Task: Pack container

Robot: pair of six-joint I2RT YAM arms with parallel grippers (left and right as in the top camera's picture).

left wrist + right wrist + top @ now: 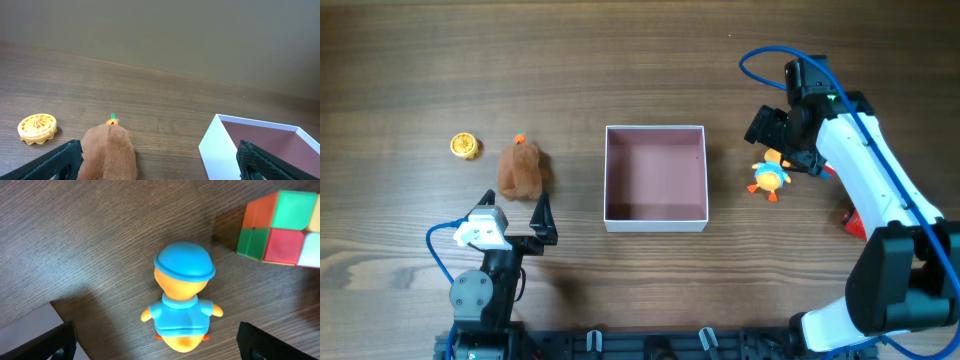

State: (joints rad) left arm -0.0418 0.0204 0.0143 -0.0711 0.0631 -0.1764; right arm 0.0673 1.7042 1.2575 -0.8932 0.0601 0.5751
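The container is a square shallow box with white walls and a dusky pink inside, empty, at the table's middle. It also shows in the left wrist view, and its corner shows in the right wrist view. A brown plush toy lies left of it. My left gripper is open just in front of the plush, with the plush by its left finger. An orange duck toy in blue cap and shirt lies right of the container. My right gripper is open above the duck, fingers on either side.
A yellow disc-shaped toy lies at the far left, also in the left wrist view. A coloured puzzle cube sits close beside the duck. A red object shows partly under the right arm.
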